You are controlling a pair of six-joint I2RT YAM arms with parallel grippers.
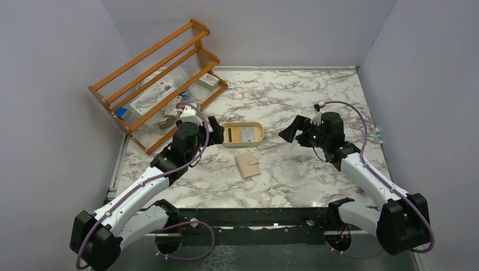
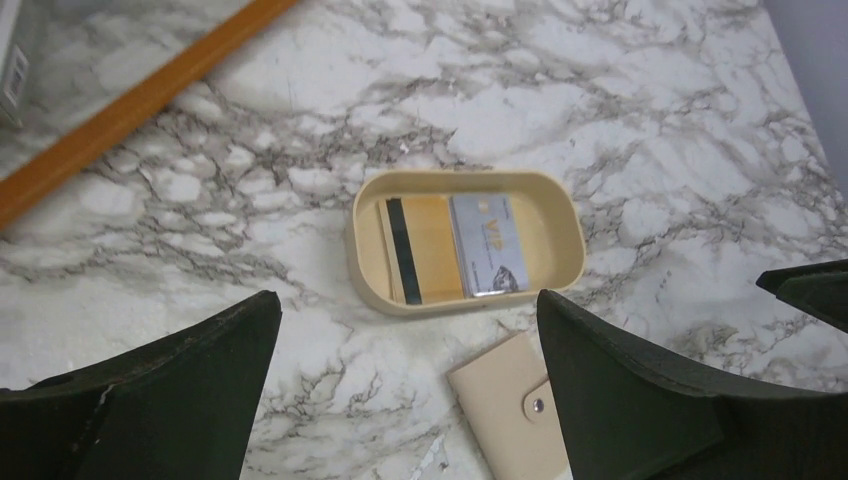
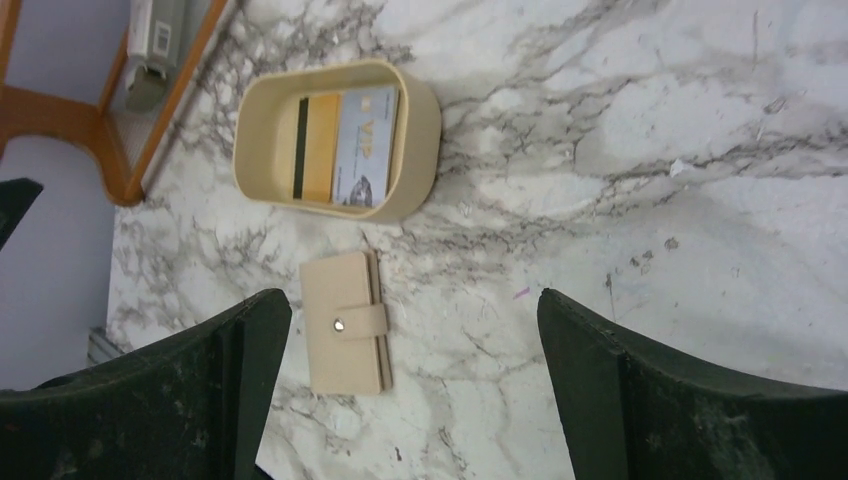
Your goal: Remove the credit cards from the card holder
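black and spread wide, the left gripper [image 2: 407, 300] holds nothing. just ahead of its fingertips sits the cream oval tray [image 2: 565, 215], where the credit cards [image 2: 430, 250] lie flat side by side, a yellow-orange one with a dark stripe and a whitish-blue one. the card holder [image 2: 505, 410] lies snapped shut on the marble table [image 2: 650, 120], beside one finger. the right gripper [image 3: 415, 300] is wide and empty too, the card holder just ahead, the tray beyond.
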